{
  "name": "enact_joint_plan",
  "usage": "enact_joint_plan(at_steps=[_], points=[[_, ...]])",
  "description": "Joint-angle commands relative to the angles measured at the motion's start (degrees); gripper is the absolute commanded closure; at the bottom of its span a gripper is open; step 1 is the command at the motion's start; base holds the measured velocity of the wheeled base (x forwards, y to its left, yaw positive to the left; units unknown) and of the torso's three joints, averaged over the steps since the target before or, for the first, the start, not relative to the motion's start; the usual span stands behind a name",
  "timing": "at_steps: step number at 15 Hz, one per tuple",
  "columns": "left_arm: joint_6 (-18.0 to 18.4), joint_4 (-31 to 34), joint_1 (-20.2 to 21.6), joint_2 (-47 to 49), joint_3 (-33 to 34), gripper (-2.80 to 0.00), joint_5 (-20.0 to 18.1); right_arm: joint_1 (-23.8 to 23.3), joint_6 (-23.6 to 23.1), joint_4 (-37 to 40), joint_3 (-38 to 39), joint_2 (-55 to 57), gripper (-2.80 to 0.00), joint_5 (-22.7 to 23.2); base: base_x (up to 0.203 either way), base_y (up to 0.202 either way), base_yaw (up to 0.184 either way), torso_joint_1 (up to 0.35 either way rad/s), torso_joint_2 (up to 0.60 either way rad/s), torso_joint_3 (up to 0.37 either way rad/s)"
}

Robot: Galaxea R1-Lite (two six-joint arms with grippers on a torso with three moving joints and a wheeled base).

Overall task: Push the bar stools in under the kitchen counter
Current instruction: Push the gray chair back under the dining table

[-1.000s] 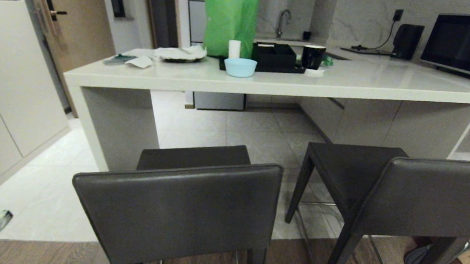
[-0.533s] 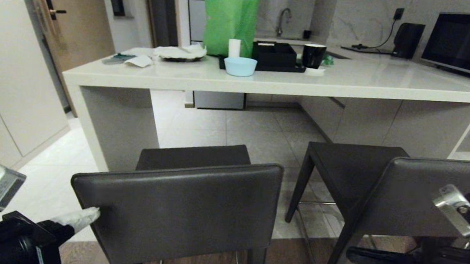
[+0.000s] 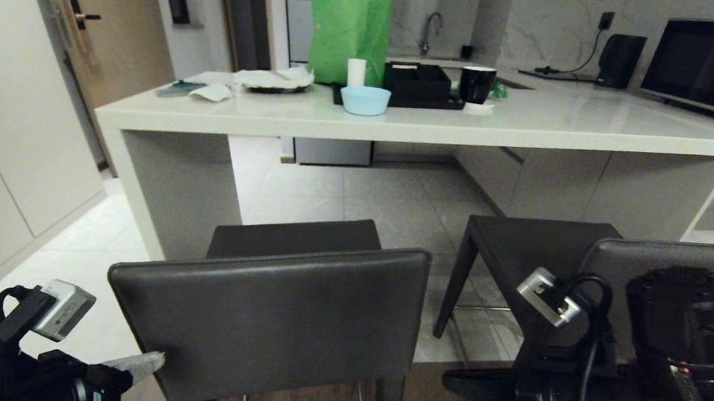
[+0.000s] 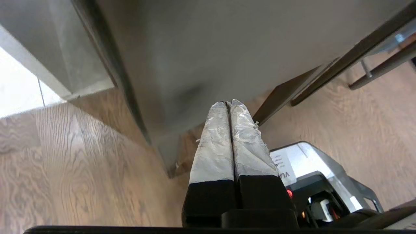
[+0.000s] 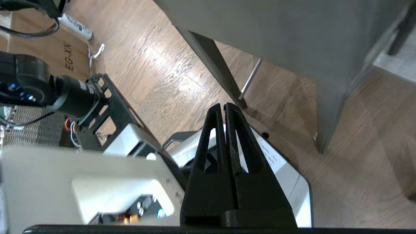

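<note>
Two dark grey bar stools stand in front of the kitchen counter [image 3: 528, 132], seats short of its edge. The left stool's backrest [image 3: 271, 321] fills the lower middle of the head view, and the right stool's backrest [image 3: 677, 264] is partly hidden by my right arm. My left gripper [image 3: 145, 362] is shut, its white-wrapped tips by the lower left edge of the left backrest. In the left wrist view that gripper [image 4: 227, 103] lies close against the grey backrest [image 4: 211, 48]. My right gripper [image 3: 450, 381] is shut, low between the stools. In the right wrist view it [image 5: 224, 105] points past a stool leg [image 5: 214, 68].
On the counter stand a green bag [image 3: 349, 21], a light blue bowl [image 3: 365, 101], a black tray [image 3: 417, 85], a black mug [image 3: 475, 85] and a microwave [image 3: 712, 63]. A tall white cabinet [image 3: 6, 122] stands at the left. A cardboard box [image 5: 48, 48] lies on the wood floor.
Both arms have come into the head view. The left gripper moved to the left stool's backrest edge; the right arm swung in across the right stool. The stools have not shifted.
</note>
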Motion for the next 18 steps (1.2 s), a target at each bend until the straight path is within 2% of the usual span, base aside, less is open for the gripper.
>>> enact_joint_plan(at_steps=[1,2,4,6,9,11,15,18], points=[[0.00,-0.43,0.61,5.06,-1.18,0.00,-0.01,0.85,0.06,-0.13,-3.78,6.52,0.00,-0.90,0.000,0.000,0.000,0.000,0.00,0.000],[0.03,-1.73,1.05,7.35,-1.52,0.00,-0.01,1.01,0.02,-0.13,-5.11,8.12,0.00,-1.90,0.000,0.000,0.000,0.000,0.00,0.000],[0.16,-8.88,1.79,14.56,-1.45,0.00,0.03,1.74,0.02,-0.13,-6.85,10.54,0.00,-2.60,0.000,0.000,0.000,0.000,0.00,0.000],[0.42,-19.53,2.19,22.96,-0.94,0.00,0.42,1.78,0.13,-0.60,-8.14,12.95,0.00,-3.54,0.000,0.000,0.000,0.000,0.00,0.000],[0.79,-38.05,3.09,31.71,2.31,0.00,0.70,2.02,0.14,-7.57,-7.90,17.58,0.00,-8.43,0.000,0.000,0.000,0.000,0.00,0.000],[0.98,-41.21,4.20,33.74,3.10,0.00,0.67,2.14,0.14,-8.39,-8.30,19.04,0.00,-9.73,0.000,0.000,0.000,0.000,0.00,0.000],[0.75,-41.90,4.63,33.20,2.04,0.00,0.05,1.27,0.29,-8.73,-11.47,22.54,0.00,-13.99,0.000,0.000,0.000,0.000,0.00,0.000],[0.83,-48.11,4.46,32.57,2.37,0.00,0.36,0.91,0.41,-8.74,-14.33,23.76,0.00,-16.90,0.000,0.000,0.000,0.000,0.00,0.000]])
